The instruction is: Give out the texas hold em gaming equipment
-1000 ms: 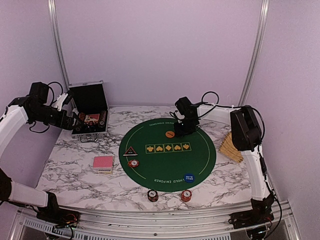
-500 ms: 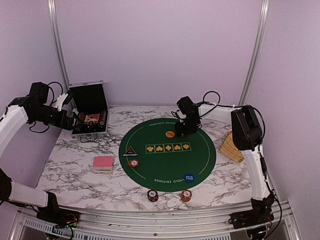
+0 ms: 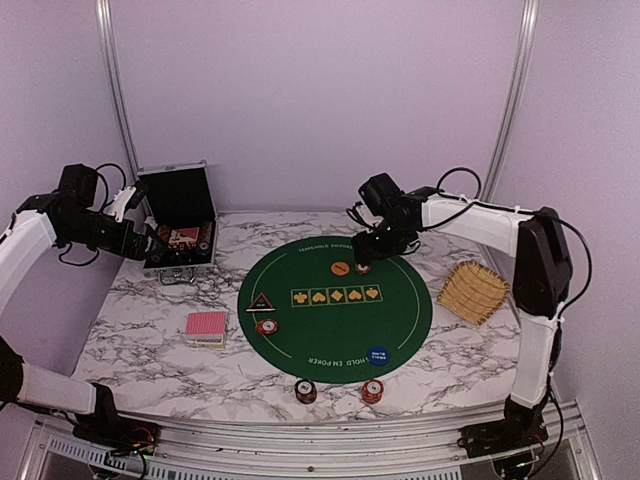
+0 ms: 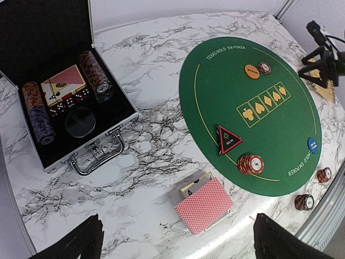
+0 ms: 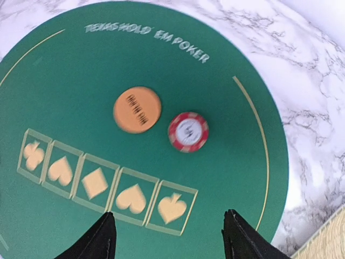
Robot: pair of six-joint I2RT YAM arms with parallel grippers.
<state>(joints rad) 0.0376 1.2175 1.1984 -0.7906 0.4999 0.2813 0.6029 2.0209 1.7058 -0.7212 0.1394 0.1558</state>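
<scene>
The green poker mat (image 3: 335, 330) holds an orange button (image 3: 341, 268) with a short stack of dark-red chips (image 3: 362, 267) beside it, a black triangular marker (image 3: 260, 303), a chip stack (image 3: 266, 326) and a blue button (image 3: 377, 354). Two more chip stacks (image 3: 306, 390) (image 3: 372, 391) stand near the front edge. The pink-red-backed card deck (image 3: 207, 326) lies left of the mat. My right gripper (image 3: 376, 246) is open and empty just above and in front of the short chip (image 5: 187, 131) stack and the orange button (image 5: 137, 109). My left gripper (image 3: 150, 243) is open and empty beside the case, high above the deck (image 4: 205, 205).
The open silver-edged black case (image 3: 178, 225) at the back left holds chip rolls, a card box and dice (image 4: 59, 91). A wicker basket (image 3: 475, 292) sits right of the mat. The marble table (image 3: 140, 340) ends at a metal rail in front.
My right gripper has pulled back from the mat, and the short chip stack now shows beside the orange button. The right arm's elbow swung right, uncovering the basket. The left arm has not moved.
</scene>
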